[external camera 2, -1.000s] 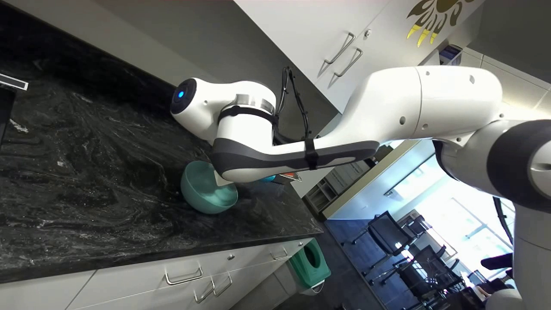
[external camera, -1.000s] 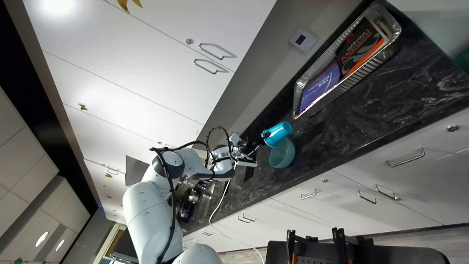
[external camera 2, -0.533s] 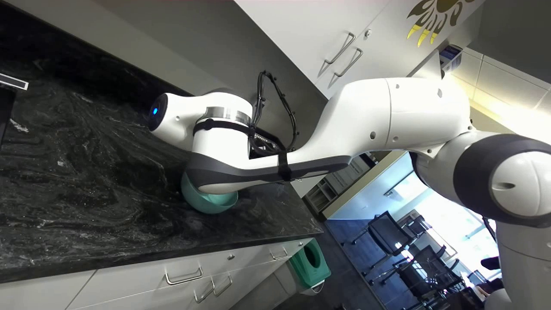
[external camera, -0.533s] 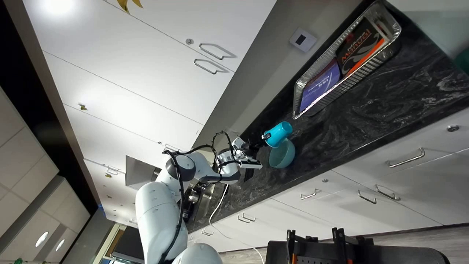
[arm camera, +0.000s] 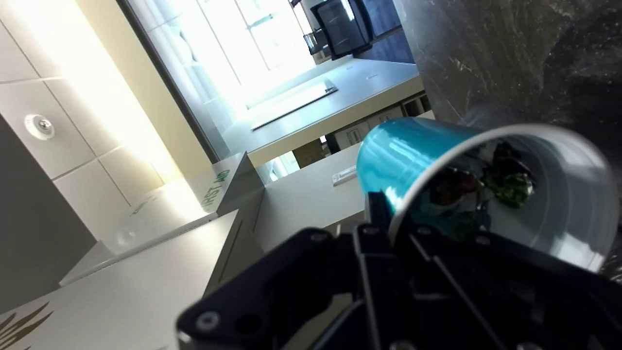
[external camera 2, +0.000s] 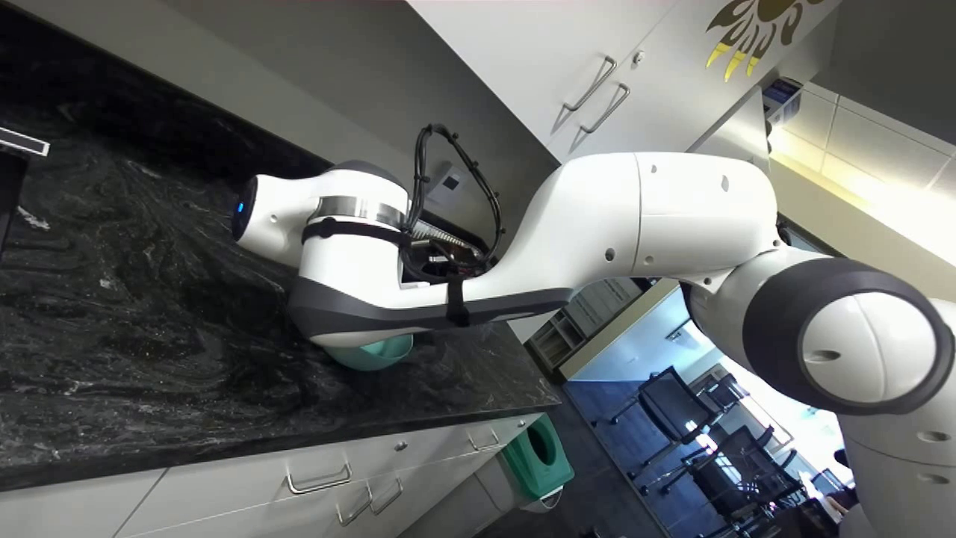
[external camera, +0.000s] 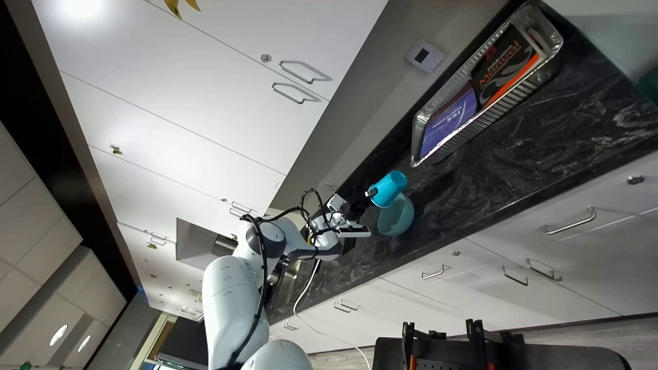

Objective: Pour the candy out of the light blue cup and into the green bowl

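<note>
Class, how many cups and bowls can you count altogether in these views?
2: the light blue cup, held at its rim by the gripper, and the teal-green bowl on the dark counter. Others may be hidden behind the arm.

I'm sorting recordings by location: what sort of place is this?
Probably an office or lab kitchenette: a dark marbled countertop over white drawers, with black chairs in the room beyond.

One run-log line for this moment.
gripper: shut on rim of light blue cup; cup: tilted; candy: inside cup; green bowl: on counter; pour: unfinished
</note>
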Tool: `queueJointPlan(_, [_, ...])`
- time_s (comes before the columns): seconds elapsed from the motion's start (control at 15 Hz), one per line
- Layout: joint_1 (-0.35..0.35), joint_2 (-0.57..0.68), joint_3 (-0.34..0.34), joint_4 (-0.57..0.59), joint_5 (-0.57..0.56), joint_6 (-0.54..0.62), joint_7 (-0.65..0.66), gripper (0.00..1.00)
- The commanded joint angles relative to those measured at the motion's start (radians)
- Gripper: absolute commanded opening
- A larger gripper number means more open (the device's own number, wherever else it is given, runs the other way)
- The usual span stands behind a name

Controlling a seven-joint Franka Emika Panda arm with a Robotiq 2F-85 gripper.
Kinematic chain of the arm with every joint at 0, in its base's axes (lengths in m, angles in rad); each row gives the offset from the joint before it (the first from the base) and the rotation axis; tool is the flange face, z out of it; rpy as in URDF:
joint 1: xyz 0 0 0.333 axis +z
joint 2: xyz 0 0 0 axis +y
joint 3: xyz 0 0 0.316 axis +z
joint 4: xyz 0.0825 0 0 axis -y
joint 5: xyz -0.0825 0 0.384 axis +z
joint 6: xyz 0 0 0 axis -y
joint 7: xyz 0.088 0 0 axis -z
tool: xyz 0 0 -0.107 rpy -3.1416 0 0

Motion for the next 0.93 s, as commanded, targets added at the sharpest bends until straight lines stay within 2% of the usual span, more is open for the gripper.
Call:
queueJointPlan(0.0, [0.023, 0.061, -0.015, 0.091, -0.032, -0.079, -0.066, 0.01])
queueJointPlan(0.87, [0.058, 0.173, -0.043, 0.218, -0.123, -0.173, -0.198, 0.01])
